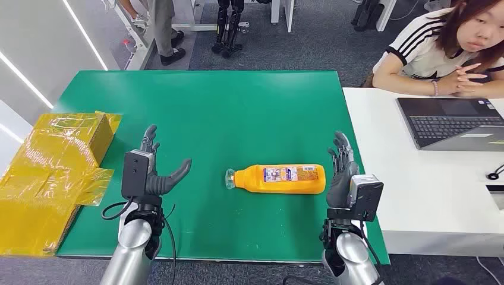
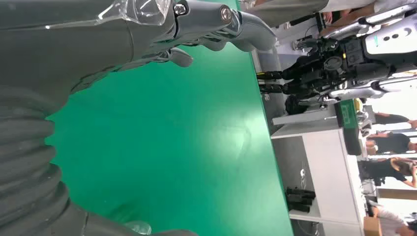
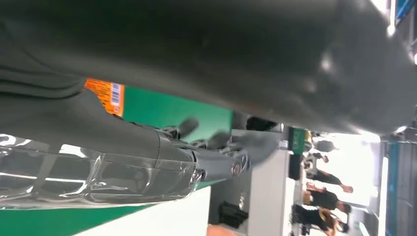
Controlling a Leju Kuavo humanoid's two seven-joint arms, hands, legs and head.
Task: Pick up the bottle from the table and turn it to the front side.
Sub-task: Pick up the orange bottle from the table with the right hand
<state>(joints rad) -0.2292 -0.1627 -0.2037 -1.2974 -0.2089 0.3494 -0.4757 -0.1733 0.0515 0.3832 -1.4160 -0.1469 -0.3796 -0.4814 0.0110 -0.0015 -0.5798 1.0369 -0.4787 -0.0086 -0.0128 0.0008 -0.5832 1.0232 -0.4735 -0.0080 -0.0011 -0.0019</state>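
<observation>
lying on its side, orange bottle (image 1: pixel 280 179), label up, clear cap.

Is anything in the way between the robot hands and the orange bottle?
Nothing visible. The orange bottle lies on its side on the green table, with bare green between it and the left robot hand. The right robot hand sits right by the bottle's base.

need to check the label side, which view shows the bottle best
The head view: the bottle lies whole on its side, label facing up. The right wrist view catches an orange label strip; the left wrist view just its clear cap.
</observation>
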